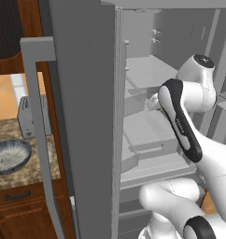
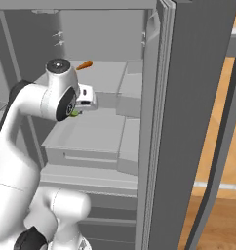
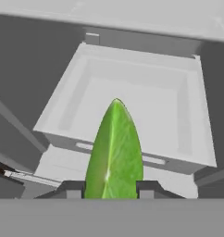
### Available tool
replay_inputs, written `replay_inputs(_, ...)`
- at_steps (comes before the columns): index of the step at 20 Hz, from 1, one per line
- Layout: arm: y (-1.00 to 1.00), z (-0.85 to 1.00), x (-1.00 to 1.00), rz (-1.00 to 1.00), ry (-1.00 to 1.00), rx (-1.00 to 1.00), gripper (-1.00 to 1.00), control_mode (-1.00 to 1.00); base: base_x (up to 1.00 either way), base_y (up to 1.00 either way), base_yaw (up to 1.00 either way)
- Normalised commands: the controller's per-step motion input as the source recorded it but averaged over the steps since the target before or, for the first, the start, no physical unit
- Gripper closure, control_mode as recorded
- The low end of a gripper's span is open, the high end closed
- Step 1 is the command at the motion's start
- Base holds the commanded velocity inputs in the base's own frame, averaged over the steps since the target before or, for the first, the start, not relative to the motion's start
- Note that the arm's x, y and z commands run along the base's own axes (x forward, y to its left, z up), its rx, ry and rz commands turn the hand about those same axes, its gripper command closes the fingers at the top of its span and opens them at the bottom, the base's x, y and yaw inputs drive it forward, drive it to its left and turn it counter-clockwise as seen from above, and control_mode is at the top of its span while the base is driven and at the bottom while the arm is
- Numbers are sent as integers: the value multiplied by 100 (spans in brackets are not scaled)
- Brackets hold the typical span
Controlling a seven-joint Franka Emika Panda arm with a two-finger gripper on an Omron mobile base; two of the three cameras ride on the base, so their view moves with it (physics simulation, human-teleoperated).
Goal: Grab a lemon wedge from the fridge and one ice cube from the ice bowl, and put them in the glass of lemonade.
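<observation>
Lemon wedge (image 3: 115,152) sits pinched between my jaws inside the fridge (image 1: 87,116), so I'd back out slow, clear of the drawer (image 3: 132,111) rim.

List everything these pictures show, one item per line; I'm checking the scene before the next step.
fridge: one, grey steel, doors swung open, grey shelves and drawers inside.
lemon wedge: one, green, pointed, held between the hand's fingertips in front of a pale fridge drawer.
orange item: one, small, on an upper fridge shelf; too small to identify.
ice bowl: one, grey-blue rim, pale speckled inside, on the brown stone counter left of the fridge.
toaster: one, silver, boxy, on the counter behind the bowl.
arm: one, white with dark joints, reaching into the fridge.
hand: one, dark fingertips closed on the wedge.
</observation>
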Motion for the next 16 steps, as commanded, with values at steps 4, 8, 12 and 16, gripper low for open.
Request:
replay_inputs(4, 11, -17, -57, 7, 9, -6, 100, -100, 0, 0, 0)
replay_inputs(8, 3, -8, -64, 4, 5, -4, 100, -100, 0, 0, 0)
replay_inputs(12, 0, 0, 0, 0, 0, 0, 100, 100, -93, 0, 2)
replay_inputs(16, 0, 0, 0, 0, 0, 0, 100, 100, -100, 0, 1)
